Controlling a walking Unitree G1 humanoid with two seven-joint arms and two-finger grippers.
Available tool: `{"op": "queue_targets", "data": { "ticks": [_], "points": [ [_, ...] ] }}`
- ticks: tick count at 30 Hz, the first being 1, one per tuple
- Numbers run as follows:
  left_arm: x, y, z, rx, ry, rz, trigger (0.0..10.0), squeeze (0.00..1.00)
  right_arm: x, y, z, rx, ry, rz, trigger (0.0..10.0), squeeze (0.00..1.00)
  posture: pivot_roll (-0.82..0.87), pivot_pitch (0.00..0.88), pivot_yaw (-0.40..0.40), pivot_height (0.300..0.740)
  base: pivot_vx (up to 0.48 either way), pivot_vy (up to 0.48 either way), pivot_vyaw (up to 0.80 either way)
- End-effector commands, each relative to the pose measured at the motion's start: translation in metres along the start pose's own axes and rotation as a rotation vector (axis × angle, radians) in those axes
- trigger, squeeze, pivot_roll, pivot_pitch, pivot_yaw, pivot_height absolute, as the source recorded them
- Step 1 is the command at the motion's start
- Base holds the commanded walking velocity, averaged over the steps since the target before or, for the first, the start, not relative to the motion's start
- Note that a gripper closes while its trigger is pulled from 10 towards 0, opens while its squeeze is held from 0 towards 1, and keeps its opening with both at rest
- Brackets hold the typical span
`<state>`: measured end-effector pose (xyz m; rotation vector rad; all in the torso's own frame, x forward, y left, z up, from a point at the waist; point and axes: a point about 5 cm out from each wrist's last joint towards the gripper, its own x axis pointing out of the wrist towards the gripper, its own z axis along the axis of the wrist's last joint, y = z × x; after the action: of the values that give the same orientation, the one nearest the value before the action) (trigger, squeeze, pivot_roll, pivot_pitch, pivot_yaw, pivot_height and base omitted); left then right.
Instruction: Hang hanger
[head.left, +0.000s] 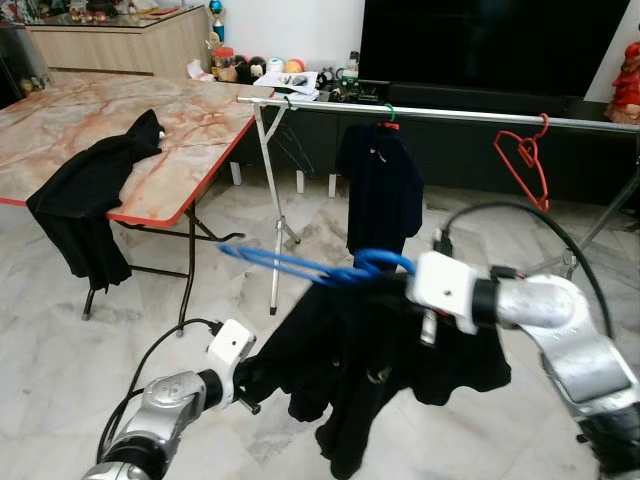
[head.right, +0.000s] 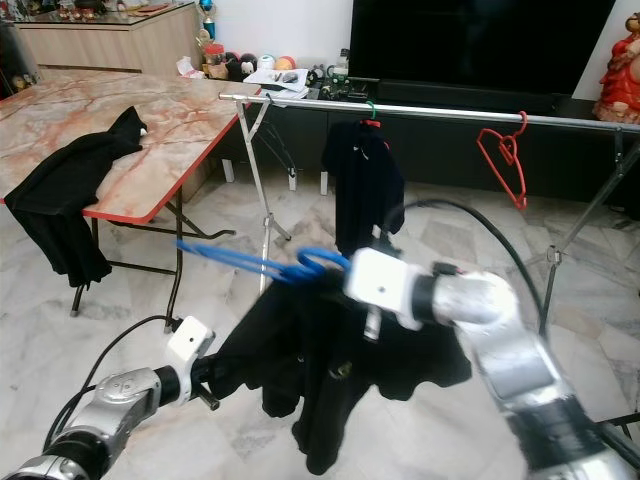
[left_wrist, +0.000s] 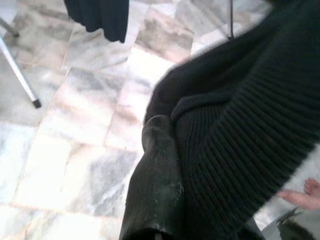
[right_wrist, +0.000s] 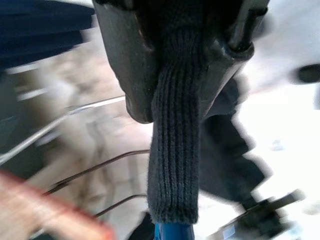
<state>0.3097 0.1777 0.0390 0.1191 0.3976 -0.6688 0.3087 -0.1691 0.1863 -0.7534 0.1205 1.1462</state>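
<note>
Right now the right hand (right_wrist: 175, 75) is clamped on a ribbed black knitted garment (head.left: 400, 350), a fold of the knit pinched between its two black fingers (right_wrist: 120, 65), just beside the hook of the blue plastic hanger (head.left: 310, 268). The hanger is held up in the air in front of the robot, its blue arms pointing toward the robot's left, the dark cloth sagging below it. Lower down, the left hand (left_wrist: 165, 170) is closed on the hem of the same garment, one black finger (left_wrist: 157, 165) pressed into the knit.

Beyond them a long silver metal clothes rail (head.left: 450, 115) runs across the room on folding legs. A dark navy shirt (head.left: 380, 185) hangs from it, and further along an empty red wire hanger (head.left: 525, 160). To the robot's left a marble-patterned folding surface with a red edge (head.left: 190, 130) carries another black garment (head.left: 90, 195) drooping over its rim. The floor is pale marble tile (head.left: 60, 350).
</note>
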Motion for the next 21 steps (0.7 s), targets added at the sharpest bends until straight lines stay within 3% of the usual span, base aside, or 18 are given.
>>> {"op": "queue_targets", "data": {
  "ticks": [1,3,5,10,12,21],
  "points": [
    [-0.002,0.0,-0.004,0.006,0.027,0.002,0.0,0.0,-0.009,-0.001,0.0,0.029,-0.054,0.021,10.0,0.0,0.05,0.027,0.004,0.74,0.0,0.0,0.0],
    [-0.003,0.0,-0.005,0.006,0.029,0.002,0.0,0.0,-0.011,0.0,-0.002,0.041,-0.057,0.025,10.0,0.0,0.05,0.027,0.004,0.74,0.0,0.0,0.0],
    [-0.003,0.0,-0.005,0.005,0.03,0.003,0.0,0.0,-0.018,0.014,-0.016,0.074,-0.025,0.126,10.0,0.0,0.05,0.028,0.006,0.74,0.0,0.0,0.0],
    [-0.002,-0.002,-0.005,0.007,0.035,-0.004,0.0,0.0,-0.03,0.023,-0.045,0.094,0.135,0.171,10.0,0.0,0.05,0.028,0.011,0.74,0.0,0.0,0.0],
    [-0.002,-0.002,-0.005,0.008,0.039,-0.005,0.0,0.0,-0.034,0.019,-0.062,0.066,0.251,0.117,10.0,0.0,0.04,0.028,0.014,0.74,0.0,0.0,0.0],
    [-0.002,-0.001,-0.004,0.01,0.045,-0.005,0.0,0.0,-0.032,0.027,-0.071,0.037,0.316,0.175,10.0,0.0,0.05,0.026,0.017,0.74,0.0,0.0,0.0]
  ]
}}
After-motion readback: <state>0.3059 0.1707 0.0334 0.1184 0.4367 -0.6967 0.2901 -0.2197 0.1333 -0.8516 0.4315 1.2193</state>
